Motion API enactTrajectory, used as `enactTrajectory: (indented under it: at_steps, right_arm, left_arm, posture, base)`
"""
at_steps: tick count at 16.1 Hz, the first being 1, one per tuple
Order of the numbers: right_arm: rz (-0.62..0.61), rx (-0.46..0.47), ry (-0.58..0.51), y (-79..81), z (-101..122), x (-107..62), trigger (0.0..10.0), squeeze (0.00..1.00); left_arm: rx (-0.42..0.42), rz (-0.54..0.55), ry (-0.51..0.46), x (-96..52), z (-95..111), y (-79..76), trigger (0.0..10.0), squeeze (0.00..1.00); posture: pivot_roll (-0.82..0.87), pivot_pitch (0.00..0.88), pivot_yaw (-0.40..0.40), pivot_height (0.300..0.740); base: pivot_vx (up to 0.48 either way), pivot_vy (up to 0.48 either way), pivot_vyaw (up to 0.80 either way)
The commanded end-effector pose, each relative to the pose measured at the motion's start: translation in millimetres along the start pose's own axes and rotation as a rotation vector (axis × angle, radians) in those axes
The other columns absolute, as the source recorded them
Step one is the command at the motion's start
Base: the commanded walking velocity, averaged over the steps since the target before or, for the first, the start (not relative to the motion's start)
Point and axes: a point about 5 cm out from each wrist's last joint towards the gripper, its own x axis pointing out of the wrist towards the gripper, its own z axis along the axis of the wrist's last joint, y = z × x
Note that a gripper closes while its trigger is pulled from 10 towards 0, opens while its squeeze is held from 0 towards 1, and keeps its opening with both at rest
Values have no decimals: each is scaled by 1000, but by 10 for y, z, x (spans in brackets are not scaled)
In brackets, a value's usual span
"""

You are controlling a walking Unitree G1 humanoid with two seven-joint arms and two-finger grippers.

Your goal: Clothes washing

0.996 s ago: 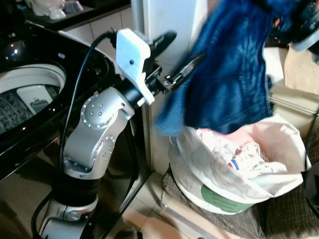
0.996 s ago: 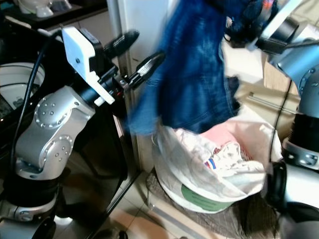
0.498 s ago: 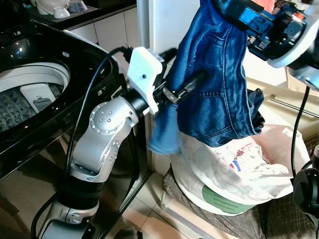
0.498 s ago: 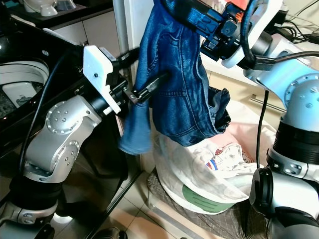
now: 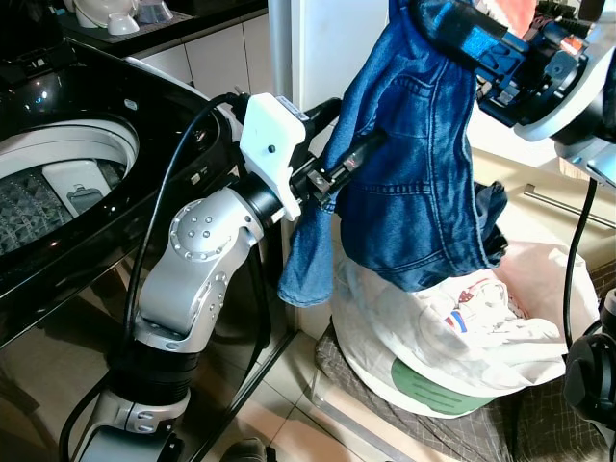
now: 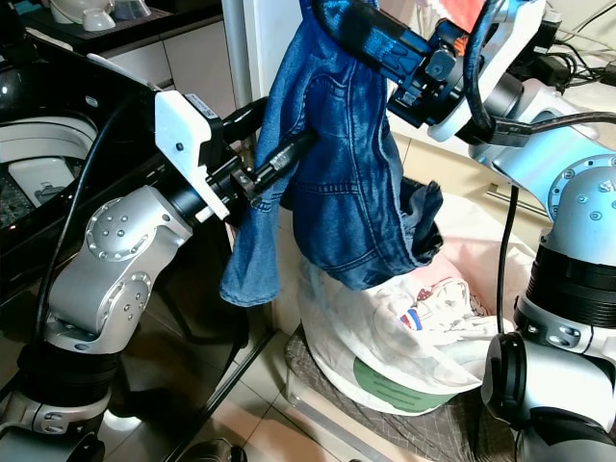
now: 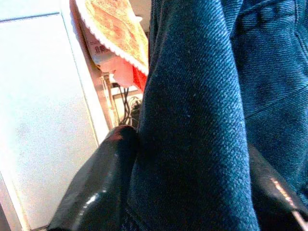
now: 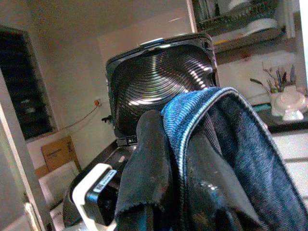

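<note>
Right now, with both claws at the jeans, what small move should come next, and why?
Probably close the left claw on the jeans. The jeans hang above the laundry bag, gripped by the right claw at the top, with the left claw still open around them lower down, while the open washer drum sits on the left.

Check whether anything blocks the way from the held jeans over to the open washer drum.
Nothing visible stands between them. The jeans hang in the air over the laundry bag, held by the right gripper alone. The washer drum lies open to the robot's left, its lid raised. Only the left arm itself spans that gap.
</note>
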Motion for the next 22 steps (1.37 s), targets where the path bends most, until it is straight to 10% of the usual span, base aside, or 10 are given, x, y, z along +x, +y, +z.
enactTrajectory:
  at_steps: [1,12,13,14,18,19,20,22]
  right_arm:
    - [37,-16,-18,77,48,8,0,0]
    - [35,-15,-28,87,34,34,0,0]
    - [22,-26,-27,80,37,36,8745,682]
    - [11,-27,-26,71,36,35,10000,1000]
    - [4,-38,-28,78,16,59,10000,1000]
    - [-4,-58,-3,84,-26,85,10000,749]
    - [-7,-103,74,111,-133,131,10000,0]
    - [-1,-137,144,166,-281,214,10000,0]
  left_arm:
    - [10,7,-3,-17,11,30,0,0]
    - [31,64,7,-54,43,201,0,0]
    - [38,80,10,-62,50,243,0,0]
    - [44,91,14,-68,53,273,0,0]
    - [225,312,67,-179,210,884,0,0]
    - [336,452,92,-266,381,1258,0,0]
    - [457,595,116,-377,607,1600,0,0]
    - [631,737,153,-502,879,1896,0,0]
  posture:
    - [-8,0,-2,740]
    - [0,0,3,740]
    - [1,0,3,740]
    - [1,0,4,740]
    - [7,0,0,740]
    - [10,0,3,740]
    - [9,0,5,740]
    - [9,0,10,740]
  base:
    - [0,0,0]
    - [0,0,0]
    - [0,0,0]
    - [0,0,0]
    - [0,0,0]
    - [0,0,0]
    - [0,0,0]
    - [0,0,0]
